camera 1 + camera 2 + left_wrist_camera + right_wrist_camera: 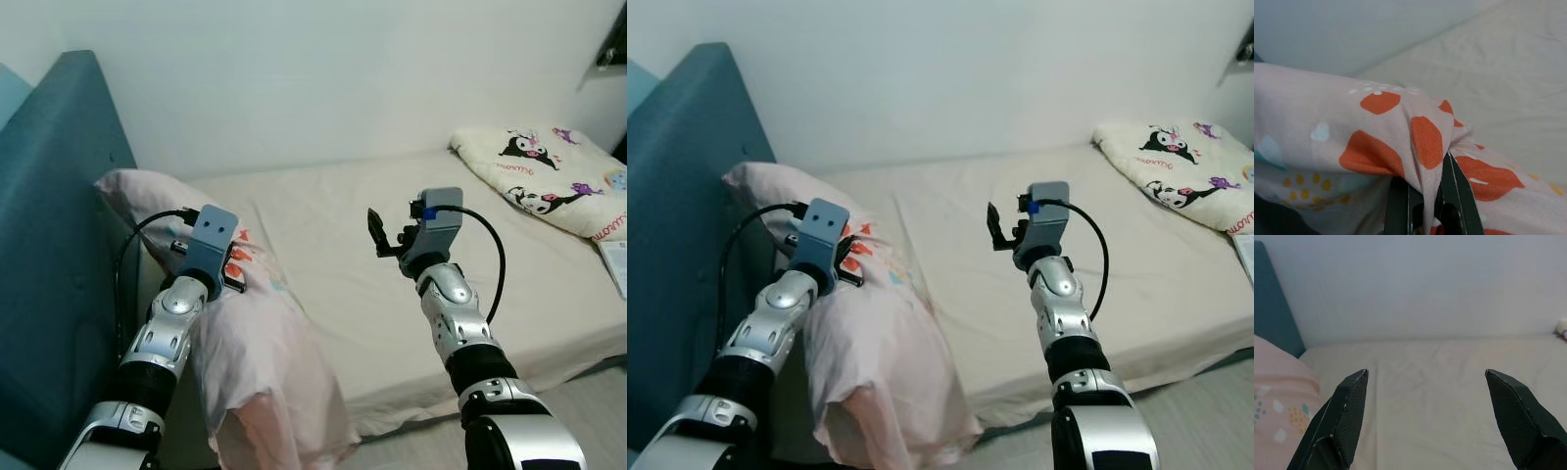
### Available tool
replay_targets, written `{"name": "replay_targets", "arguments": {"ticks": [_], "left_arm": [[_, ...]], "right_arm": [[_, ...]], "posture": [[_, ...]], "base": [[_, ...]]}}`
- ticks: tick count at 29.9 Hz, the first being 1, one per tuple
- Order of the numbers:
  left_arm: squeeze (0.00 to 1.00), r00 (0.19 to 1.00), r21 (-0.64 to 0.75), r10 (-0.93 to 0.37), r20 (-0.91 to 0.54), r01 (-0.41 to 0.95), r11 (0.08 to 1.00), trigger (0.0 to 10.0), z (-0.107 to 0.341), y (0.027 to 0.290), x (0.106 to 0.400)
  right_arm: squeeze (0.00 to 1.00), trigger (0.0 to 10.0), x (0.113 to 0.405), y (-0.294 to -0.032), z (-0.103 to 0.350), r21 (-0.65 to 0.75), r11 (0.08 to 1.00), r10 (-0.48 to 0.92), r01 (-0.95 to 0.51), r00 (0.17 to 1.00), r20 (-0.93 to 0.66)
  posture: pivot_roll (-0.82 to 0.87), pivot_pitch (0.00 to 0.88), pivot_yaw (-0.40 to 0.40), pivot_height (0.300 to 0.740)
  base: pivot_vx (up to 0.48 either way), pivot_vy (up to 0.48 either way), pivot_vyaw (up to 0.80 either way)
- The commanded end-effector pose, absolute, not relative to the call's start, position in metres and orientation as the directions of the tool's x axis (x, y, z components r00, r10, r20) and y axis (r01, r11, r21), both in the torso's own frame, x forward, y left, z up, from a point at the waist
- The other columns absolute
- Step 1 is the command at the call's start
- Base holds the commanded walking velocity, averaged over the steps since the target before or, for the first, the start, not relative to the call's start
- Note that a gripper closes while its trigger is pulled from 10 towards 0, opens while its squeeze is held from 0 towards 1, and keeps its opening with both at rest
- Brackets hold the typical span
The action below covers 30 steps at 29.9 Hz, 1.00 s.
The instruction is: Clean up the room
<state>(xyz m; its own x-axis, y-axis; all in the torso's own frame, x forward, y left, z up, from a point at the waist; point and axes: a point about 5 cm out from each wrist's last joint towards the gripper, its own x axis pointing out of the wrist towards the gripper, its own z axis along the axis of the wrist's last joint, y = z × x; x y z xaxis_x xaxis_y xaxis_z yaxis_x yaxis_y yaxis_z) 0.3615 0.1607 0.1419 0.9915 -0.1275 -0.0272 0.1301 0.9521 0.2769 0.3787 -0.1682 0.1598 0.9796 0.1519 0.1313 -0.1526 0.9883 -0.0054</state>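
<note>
Beige bed against a white wall, teal headboard at the left, left gripper on a pink patterned pillow (hanging off the bed's edge), right gripper raised above the mattress, cartoon-print blanket far right

Beige bed against white wall, teal headboard left.

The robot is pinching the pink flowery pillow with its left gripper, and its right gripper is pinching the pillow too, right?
Not quite. The left gripper is pinching a fold of the pink flowery pillow, but the right gripper isn't. The right wrist view shows its fingers spread wide with nothing between them, above the bed.
</note>
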Motion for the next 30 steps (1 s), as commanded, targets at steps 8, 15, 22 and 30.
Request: {"name": "replay_targets", "arguments": {"ticks": [8,15,22,30], "left_arm": [[0.00,0.977,0.260,-0.192,0.097,0.161,0.952,10.0,0.167,0.146,0.363],[0.00,0.973,0.275,-0.207,0.105,0.172,0.946,10.0,0.169,0.143,0.363],[0.00,0.976,0.313,-0.185,0.117,0.141,0.939,10.0,0.176,0.151,0.368],[0.00,0.977,0.313,-0.182,0.115,0.138,0.940,10.0,0.175,0.148,0.369]], "right_arm": [[0.00,10.0,0.378,-0.171,0.160,0.006,0.990,0.140,-0.142,0.981,0.137],[0.00,10.0,0.377,-0.171,0.159,0.007,0.990,0.140,-0.142,0.981,0.137],[0.00,10.0,0.378,-0.172,0.159,0.012,0.990,0.139,-0.142,0.981,0.134],[0.00,10.0,0.378,-0.171,0.157,0.008,0.989,0.145,-0.147,0.982,0.117]], "posture": [[-0.05,0.000,0.003,0.740],[-0.05,0.000,0.006,0.740],[-0.05,0.000,0.004,0.740],[-0.06,0.000,0.005,0.740]], "base": [[0.030,0.000,0.00],[0.318,0.000,0.00],[0.325,0.000,0.00],[0.295,0.000,0.00]]}}
